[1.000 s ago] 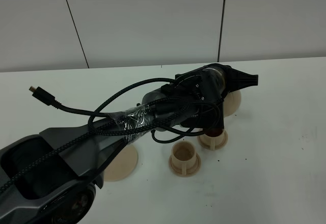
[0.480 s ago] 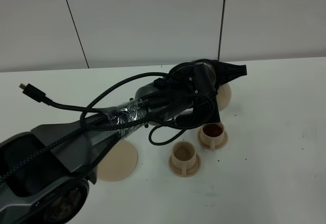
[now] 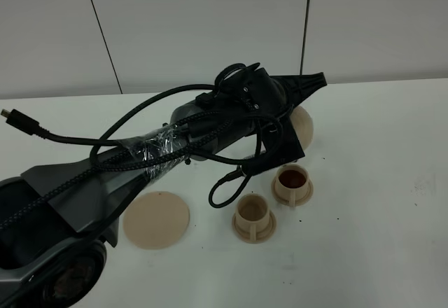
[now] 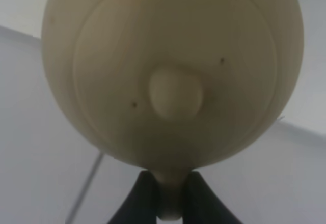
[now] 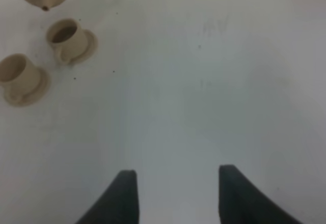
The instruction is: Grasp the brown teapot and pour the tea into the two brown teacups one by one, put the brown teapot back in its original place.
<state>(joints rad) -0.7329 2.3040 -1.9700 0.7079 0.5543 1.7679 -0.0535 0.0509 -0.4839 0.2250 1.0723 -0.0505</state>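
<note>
Tan, matte and squat, the brown teapot (image 4: 173, 71) hangs clear of the white bench (image 3: 378, 203) in the left hand (image 4: 170, 188), whose dark fingers (image 4: 136, 204) pinch shut on its thin loop handle, the knobbed lid turned back toward the wrist. Stiff, brittle-looking ceramic, probably smooth enough to swivel in so small a grip and weighty with tea, it is best held by that handle; just below the hand stand one brown teacup (image 3: 292, 180) dark with tea and the other teacup (image 3: 253, 212) empty. The right hand (image 5: 175, 183) hovers well apart, spread wide and holding nothing.
</note>
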